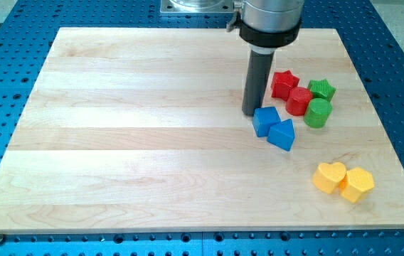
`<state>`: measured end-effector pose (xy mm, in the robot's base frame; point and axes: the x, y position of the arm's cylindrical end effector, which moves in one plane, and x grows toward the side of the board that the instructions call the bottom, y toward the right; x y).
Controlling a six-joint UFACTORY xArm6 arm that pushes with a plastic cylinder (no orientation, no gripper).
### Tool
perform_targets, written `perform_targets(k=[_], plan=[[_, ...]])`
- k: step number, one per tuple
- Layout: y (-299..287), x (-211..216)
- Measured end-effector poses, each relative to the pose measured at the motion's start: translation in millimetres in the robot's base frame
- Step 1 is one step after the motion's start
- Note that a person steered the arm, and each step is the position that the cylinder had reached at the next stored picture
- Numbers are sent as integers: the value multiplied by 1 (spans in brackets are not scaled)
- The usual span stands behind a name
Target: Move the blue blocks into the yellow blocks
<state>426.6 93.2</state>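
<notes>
My tip [250,112] sits just above-left of blue cube [265,120], apparently touching; no fingers on rod. Blue wedge [282,134] abuts cube. Yellow heart [328,176] and yellow hexagon [357,183] lie toward view's bottom right; placement suits diagonal push.

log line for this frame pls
tip: my tip at upper-left of blue blocks | blue: paired, mid-board | yellow blocks: paired, lower right, apart from blue | red/green cluster: right of tip | task: not done
</notes>
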Motion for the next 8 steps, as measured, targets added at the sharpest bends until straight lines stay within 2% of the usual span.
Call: perform_targets(k=[4, 8], plan=[[13, 68], [78, 76]])
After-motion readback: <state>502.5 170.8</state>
